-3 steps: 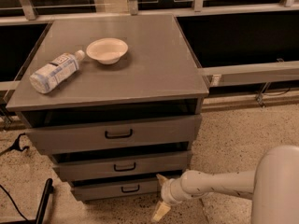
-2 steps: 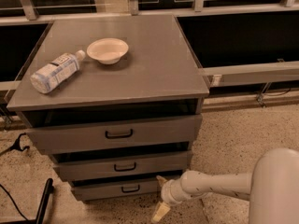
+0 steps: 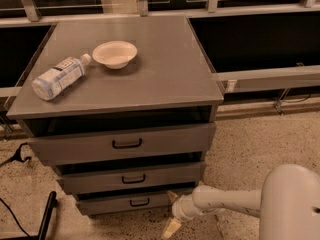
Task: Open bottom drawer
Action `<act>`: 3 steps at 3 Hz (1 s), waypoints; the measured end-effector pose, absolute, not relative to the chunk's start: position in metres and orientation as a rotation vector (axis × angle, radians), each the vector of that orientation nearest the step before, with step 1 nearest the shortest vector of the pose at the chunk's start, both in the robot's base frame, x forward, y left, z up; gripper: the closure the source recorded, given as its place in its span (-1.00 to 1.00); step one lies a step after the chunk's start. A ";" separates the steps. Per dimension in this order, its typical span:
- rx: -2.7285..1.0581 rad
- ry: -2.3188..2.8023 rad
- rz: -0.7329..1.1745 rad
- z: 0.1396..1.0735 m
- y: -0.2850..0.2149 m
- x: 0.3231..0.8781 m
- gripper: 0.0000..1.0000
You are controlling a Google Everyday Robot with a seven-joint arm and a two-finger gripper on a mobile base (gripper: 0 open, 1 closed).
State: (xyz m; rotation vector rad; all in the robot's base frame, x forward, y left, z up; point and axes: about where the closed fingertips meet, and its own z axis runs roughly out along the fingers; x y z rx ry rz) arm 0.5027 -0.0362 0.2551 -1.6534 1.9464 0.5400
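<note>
The bottom drawer (image 3: 125,203) is the lowest grey front of the cabinet, with a small black bar handle (image 3: 139,202). It stands out slightly, with a dark gap above it. My gripper (image 3: 171,212) is low, just off the drawer's right end, on the white arm reaching in from the right. It is open and empty. One tan fingertip (image 3: 172,196) is near the drawer's right corner and the other (image 3: 170,228) points down toward the floor. It is right of the handle and not on it.
The middle drawer (image 3: 131,178) and top drawer (image 3: 122,144) sit above. A plastic bottle (image 3: 59,77) lies on the cabinet top beside a white bowl (image 3: 115,53). Black cables and a stand leg (image 3: 45,216) lie on the speckled floor at the left.
</note>
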 end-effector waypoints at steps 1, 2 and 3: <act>-1.648 1.925 0.515 0.242 -0.036 0.511 -1.00; -1.660 1.884 0.482 0.232 -0.034 0.522 -1.00; -1.679 1.849 0.458 0.222 -0.032 0.534 -1.00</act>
